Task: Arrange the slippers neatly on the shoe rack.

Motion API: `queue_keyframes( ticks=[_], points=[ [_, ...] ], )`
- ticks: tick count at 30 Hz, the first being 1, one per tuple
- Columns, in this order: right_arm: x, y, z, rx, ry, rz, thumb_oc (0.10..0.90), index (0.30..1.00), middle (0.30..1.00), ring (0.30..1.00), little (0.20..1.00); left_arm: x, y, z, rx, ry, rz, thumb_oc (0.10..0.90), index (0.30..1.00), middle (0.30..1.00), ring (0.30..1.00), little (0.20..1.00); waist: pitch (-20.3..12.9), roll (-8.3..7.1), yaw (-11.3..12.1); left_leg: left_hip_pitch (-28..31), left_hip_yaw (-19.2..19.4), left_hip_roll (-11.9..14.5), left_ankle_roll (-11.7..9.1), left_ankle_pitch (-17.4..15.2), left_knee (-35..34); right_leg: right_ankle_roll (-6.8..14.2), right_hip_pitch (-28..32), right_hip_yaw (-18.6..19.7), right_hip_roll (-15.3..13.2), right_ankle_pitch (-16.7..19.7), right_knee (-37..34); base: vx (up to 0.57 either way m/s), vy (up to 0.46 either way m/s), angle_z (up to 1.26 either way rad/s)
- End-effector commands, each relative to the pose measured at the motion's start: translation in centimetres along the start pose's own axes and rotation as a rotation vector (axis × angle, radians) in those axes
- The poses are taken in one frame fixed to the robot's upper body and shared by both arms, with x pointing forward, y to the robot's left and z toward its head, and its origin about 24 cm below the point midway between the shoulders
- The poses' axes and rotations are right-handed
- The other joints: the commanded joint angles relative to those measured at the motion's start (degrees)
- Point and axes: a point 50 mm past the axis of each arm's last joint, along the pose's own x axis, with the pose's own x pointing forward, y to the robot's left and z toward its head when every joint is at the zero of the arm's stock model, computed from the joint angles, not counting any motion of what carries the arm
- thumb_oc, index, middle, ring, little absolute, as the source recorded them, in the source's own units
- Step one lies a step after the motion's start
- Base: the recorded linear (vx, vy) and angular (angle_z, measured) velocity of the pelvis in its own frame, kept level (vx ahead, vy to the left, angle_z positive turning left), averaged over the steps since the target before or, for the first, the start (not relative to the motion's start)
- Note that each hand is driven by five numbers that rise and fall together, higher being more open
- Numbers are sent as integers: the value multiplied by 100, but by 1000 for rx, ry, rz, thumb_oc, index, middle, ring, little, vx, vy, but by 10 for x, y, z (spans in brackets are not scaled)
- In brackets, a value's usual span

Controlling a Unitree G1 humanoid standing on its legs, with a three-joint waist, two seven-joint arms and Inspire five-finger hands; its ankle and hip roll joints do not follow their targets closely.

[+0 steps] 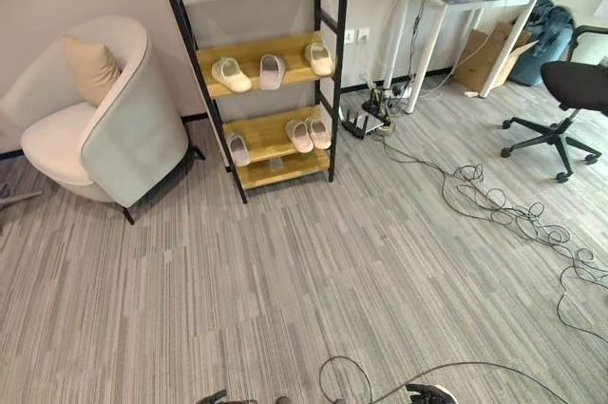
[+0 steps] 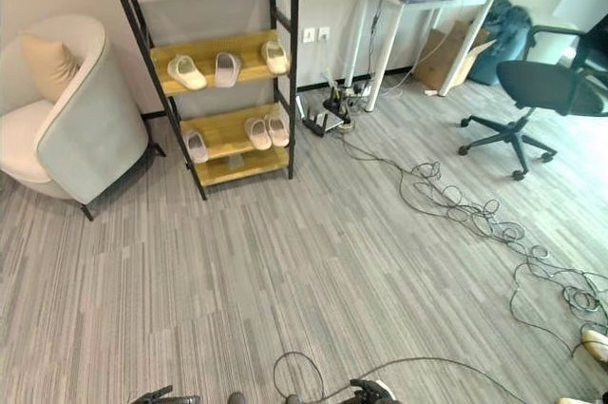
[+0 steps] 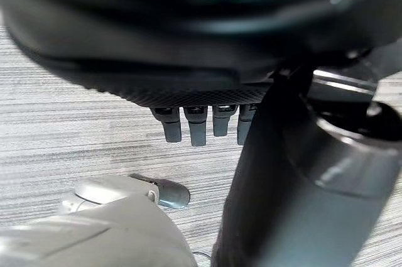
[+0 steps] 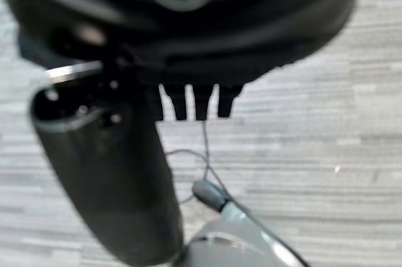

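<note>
The black-framed shoe rack (image 1: 256, 48) with wooden shelves stands against the far wall. Its middle shelf holds three pale slippers: two at the left (image 1: 231, 74) (image 1: 272, 70) and one at the right end (image 1: 319, 58). On the shelf below, one slipper (image 1: 238, 149) lies at the left and a pair (image 1: 309, 134) at the right. My left hand (image 3: 196, 130) hangs over the grey carpet, open, with nothing in it. My right hand (image 4: 195, 102) hangs the same way, also open and holding nothing.
A white armchair (image 1: 104, 128) with a cushion stands left of the rack. Right of it are a power strip (image 1: 366, 121), a white desk (image 1: 465, 0) with a laptop, and a black office chair (image 1: 570, 90). Tangled cables (image 1: 503, 204) cross the carpet. A pale rounded thing (image 2: 594, 342) lies at the far right.
</note>
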Motion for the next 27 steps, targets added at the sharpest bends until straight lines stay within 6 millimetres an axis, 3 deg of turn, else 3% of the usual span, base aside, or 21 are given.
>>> queue_keyframes(
  ticks=[1, 2, 3, 4, 5, 6, 7, 9, 11, 12, 13, 15, 16, 17, 18, 19, 20, 22, 24, 26, 27],
  points=[
    [1, -1, 17, -60, -69, 14, 800, 900, 900, 900, 900, 1, 5, 19, 7, -55, 6, 800, 900, 900, 900, 900, 266, -268, 70, -715, -5, 136, -189, -22, 1625, 487, 306, 11, -456, -630, 447, -44, -129, 15],
    [1, -2, 17, -98, -66, 17, 800, 900, 900, 900, 900, 2, 2, 25, 6, -73, -5, 800, 900, 900, 900, 900, 371, -263, 103, -1055, 91, 147, -234, 264, 2080, 449, 334, -44, -465, -658, 432, 2, -67, 32],
    [1, -3, 15, -143, -52, 16, 800, 900, 900, 900, 900, 2, 0, 26, 12, -77, -13, 800, 900, 900, 900, 900, 414, -262, 97, -1318, 323, 217, -208, 286, 2300, 426, 379, -102, -472, -708, 384, 125, -78, 35],
    [1, -5, 9, -171, -24, 7, 800, 900, 900, 900, 900, 2, -3, 21, 28, -61, -24, 800, 900, 900, 900, 900, 394, -232, 97, -1549, 732, 326, -145, 167, 1980, 451, 526, -177, -446, -791, 259, 143, -40, 32],
    [1, -5, 9, -171, -24, 7, 800, 900, 900, 900, 900, 2, -3, 21, 28, -60, -24, 800, 900, 900, 900, 900, 398, -235, 106, -1539, 743, 326, -143, 159, 1981, 453, 535, -168, -450, -792, 253, 374, 60, 26],
    [0, -10, 6, -120, -14, -13, 800, 900, 900, 900, 900, 0, 1, 2, 51, 2, -19, 800, 900, 900, 900, 900, 287, -180, 180, -1613, 1010, 243, 11, 88, 1001, 501, 714, -118, -344, -860, 79, 259, 71, 25],
    [0, -10, 6, -120, -14, -13, 800, 900, 900, 900, 900, 0, 1, 2, 51, 2, -19, 800, 900, 900, 900, 900, 302, -196, 197, -1568, 1033, 231, 15, 100, 961, 506, 734, -103, -365, -865, 78, 389, 119, 12],
    [0, -13, 6, -52, -14, -28, 800, 900, 900, 900, 900, -2, 7, -11, 66, 50, 1, 800, 900, 900, 900, 900, 252, -199, 373, -1735, 992, 148, -33, 447, 161, 569, 902, 17, -278, -1037, 70, 304, 99, 0],
    [0, -12, 7, -33, -19, -25, 800, 900, 900, 900, 900, -3, 11, -15, 49, 68, 9, 800, 900, 900, 900, 900, 215, -226, 439, -1743, 901, 112, -35, 516, 42, 591, 937, 86, -263, -1077, 70, 281, 98, -13],
    [0, -4, 3, -15, -7, -4, 800, 900, 900, 900, 900, -6, 24, -28, 31, 114, 45, 800, 900, 900, 900, 900, 73, -369, 483, -1694, 767, 43, 97, 505, -4, 663, 978, 173, -294, -1118, 70, 367, 146, -57],
    [0, 1, 1, -4, -3, 8, 800, 900, 900, 900, 900, -7, 30, -27, 26, 107, 62, 800, 900, 900, 900, 900, 31, -470, 503, -1796, 787, 0, 150, 485, 167, 687, 987, 180, -359, -1117, 70, 492, 201, -87],
    [0, 8, 0, 15, -1, 31, 800, 900, 900, 900, 900, -7, 40, -21, 4, 89, 82, 800, 900, 900, 900, 900, -41, -647, 543, -1797, 819, -69, 251, 341, 339, 741, 961, 232, -475, -1098, 163, 349, 170, -48],
    [1, 18, 4, -19, -11, 65, 800, 900, 900, 900, 900, -6, 44, -8, 1, 50, 99, 800, 900, 900, 900, 900, -127, -808, 590, -1696, 887, -137, 383, 77, 396, 969, 771, 217, -680, -936, 634, 280, 161, -6],
    [1, 18, 4, -19, -11, 65, 800, 900, 900, 900, 900, -6, 44, -8, 1, 50, 99, 800, 900, 900, 900, 900, -129, -814, 594, -1698, 894, -139, 386, 72, 399, 973, 765, 222, -685, -941, 641, 294, 191, -16],
    [2, 22, 9, -46, -25, 78, 800, 900, 900, 900, 900, -5, 44, 1, 6, 21, 103, 800, 900, 900, 900, 900, -126, -855, 609, -1637, 939, -171, 456, -28, 403, 1164, 609, 195, -798, -726, 1016, 168, 133, -23],
    [2, 26, 18, -73, -54, 89, 800, 900, 900, 900, 900, -3, 39, 15, 16, -24, 98, 800, 900, 900, 900, 900, -89, -865, 595, -1525, 980, -195, 520, -142, 402, 1349, 439, 139, -911, -475, 1444, 328, 263, -34],
    [3, 27, 33, -77, -101, 87, 800, 900, 900, 900, 900, 0, 29, 34, 46, -94, 80, 800, 900, 900, 900, 900, -53, -772, 529, -1236, 978, -191, 608, -287, 376, 1475, 46, -56, -1101, 50, 2267, 243, 200, -22],
    [3, 27, 39, -70, -123, 83, 800, 900, 900, 900, 900, 0, 24, 44, 53, -133, 70, 800, 900, 900, 900, 900, -27, -678, 424, -987, 908, -183, 641, -364, 323, 1436, -214, -86, -1075, 236, 2685, 264, 177, 3],
    [3, 28, 43, -65, -139, 80, 800, 900, 900, 900, 900, 0, 13, 63, 34, -205, 39, 800, 900, 900, 900, 900, 58, -483, 215, -599, 775, -137, 665, -516, 244, 1319, -714, -138, -867, 76, 3054, 360, 177, 37],
    [1, 35, 42, -78, -161, 97, 800, 900, 900, 900, 900, 0, 7, 72, 26, -243, 25, 800, 900, 900, 900, 900, 176, -467, 4, -337, 681, -183, 658, -666, 250, 1272, -935, -196, -829, -125, 2840, 280, 52, 54],
    [-1, 36, 29, -94, -161, 104, 800, 900, 900, 900, 900, -1, 6, 79, 37, -273, 23, 800, 900, 900, 900, 900, 219, -495, -116, -228, 663, -178, 648, -727, 216, 1188, -1069, -202, -805, -219, 2562, 179, -2, 54]
  ],
)
